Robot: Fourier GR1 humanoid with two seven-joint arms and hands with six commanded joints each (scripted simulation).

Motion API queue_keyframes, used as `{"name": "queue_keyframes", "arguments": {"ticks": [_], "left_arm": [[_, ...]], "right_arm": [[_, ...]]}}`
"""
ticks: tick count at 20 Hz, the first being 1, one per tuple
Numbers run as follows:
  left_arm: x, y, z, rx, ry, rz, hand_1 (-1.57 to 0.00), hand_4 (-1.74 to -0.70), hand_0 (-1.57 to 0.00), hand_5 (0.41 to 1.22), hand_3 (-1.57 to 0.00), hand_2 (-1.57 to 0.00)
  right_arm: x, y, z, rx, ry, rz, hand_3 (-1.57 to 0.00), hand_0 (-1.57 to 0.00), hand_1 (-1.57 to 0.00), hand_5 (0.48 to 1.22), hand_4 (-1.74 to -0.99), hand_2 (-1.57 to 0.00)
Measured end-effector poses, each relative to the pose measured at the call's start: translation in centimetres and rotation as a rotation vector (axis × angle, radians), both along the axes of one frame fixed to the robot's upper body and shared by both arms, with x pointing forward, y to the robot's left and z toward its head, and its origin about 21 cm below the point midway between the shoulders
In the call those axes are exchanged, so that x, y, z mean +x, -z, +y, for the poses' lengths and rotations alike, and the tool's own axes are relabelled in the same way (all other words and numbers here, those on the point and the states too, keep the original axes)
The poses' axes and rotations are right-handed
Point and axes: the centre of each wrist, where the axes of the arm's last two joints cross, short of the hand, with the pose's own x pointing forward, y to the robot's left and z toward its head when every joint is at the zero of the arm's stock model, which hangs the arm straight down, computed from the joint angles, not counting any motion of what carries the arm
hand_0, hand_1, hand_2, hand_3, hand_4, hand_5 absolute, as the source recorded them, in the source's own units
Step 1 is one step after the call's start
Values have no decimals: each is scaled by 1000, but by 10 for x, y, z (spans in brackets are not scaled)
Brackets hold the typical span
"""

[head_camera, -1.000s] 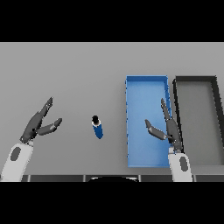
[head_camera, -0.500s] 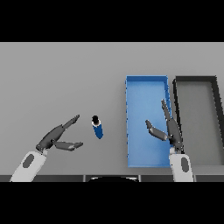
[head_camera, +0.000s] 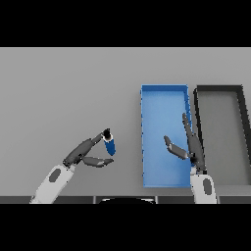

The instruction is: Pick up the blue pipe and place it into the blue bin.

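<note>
One blue pipe [head_camera: 110, 143] stood left of the one blue bin [head_camera: 164, 96], left hand [head_camera: 81, 153] spread-fingered beside it. Right hand [head_camera: 190, 145], fingers apart, hovered over the bin; one black bin [head_camera: 219, 89] beyond.

You have one view only, taken from the robot's head and looking steeply down onto the grey table [head_camera: 73, 88] (near edge at the bottom). It sits far enough back to take in both bins on the right and both forearms entering from the near side.
</note>
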Motion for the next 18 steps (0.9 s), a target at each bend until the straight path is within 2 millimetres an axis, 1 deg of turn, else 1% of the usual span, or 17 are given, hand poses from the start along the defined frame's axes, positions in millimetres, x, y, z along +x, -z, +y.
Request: {"name": "queue_keyframes", "arguments": {"ticks": [1,2,3,4,6,7,8,10,11,12,13,14,15,16,17,18], "left_arm": [[8,-4,-6,-13,-2,-8,1,-1134,1,459,1,1],[9,3,-12,-17,10,-1,1,-1120,1,456,1,1],[11,5,-15,-19,18,-5,1,-1098,1,448,1,1],[12,7,-17,5,18,-8,1,-1076,1,435,1,1],[14,11,-24,34,5,-21,1,-1051,1,418,1,1],[16,12,-29,43,7,-18,1,-1062,1,420,1,1],[13,17,-31,19,11,1,1,-1078,1,428,1,1],[16,18,-39,-15,22,-3,1,-1107,1,463,1,1],[15,18,-43,-34,33,-5,0,-1140,1,502,-40,-54],[19,18,-47,-62,25,-2,-41,-1186,1,550,-121,-151],[20,18,-54,-104,23,8,-156,-1243,-10,613,-276,-308],[16,21,-52,-133,9,21,-319,-1281,-125,735,-535,-485],[19,21,-54,-161,-4,35,-547,-1369,-359,832,-742,-689],[17,20,-52,-191,-4,29,-752,-1439,-602,910,-908,-865],[15,19,-54,-193,-13,31,-915,-1497,-796,972,-1030,-1006],[17,18,-58,-191,-1,42,-1047,-1544,-951,1022,-1119,-1119]], "right_arm": [[0,1,2,4,1,4,1,1,1,631,-1210,1],[-3,3,2,5,-2,-10,1,1,1,634,-1211,1],[-2,2,-3,0,6,-1,1,1,1,637,-1215,1],[1,1,3,4,-7,-14,1,1,1,639,-1220,1],[-1,0,-1,8,-3,-14,1,1,1,645,-1221,1],[2,0,-2,0,4,-9,1,1,1,645,-1214,1],[2,-1,-3,-3,3,-18,1,1,1,646,-1207,1],[-2,1,-2,-10,-3,-26,1,1,1,650,-1207,1],[0,0,-3,-7,6,-13,1,1,1,653,-1210,1],[-3,3,-6,-7,6,-12,1,1,1,655,-1213,1],[-3,3,-7,-9,1,-16,1,1,1,655,-1217,1],[-3,4,-6,2,-1,-21,1,1,1,656,-1220,1],[-2,5,-6,-1,1,-11,1,1,1,656,-1220,1],[-3,6,-3,0,-6,-13,1,1,1,657,-1219,1],[-2,3,-3,-5,1,-24,1,1,1,658,-1224,1],[-2,2,-5,1,0,-30,1,1,1,660,-1227,1]]}}
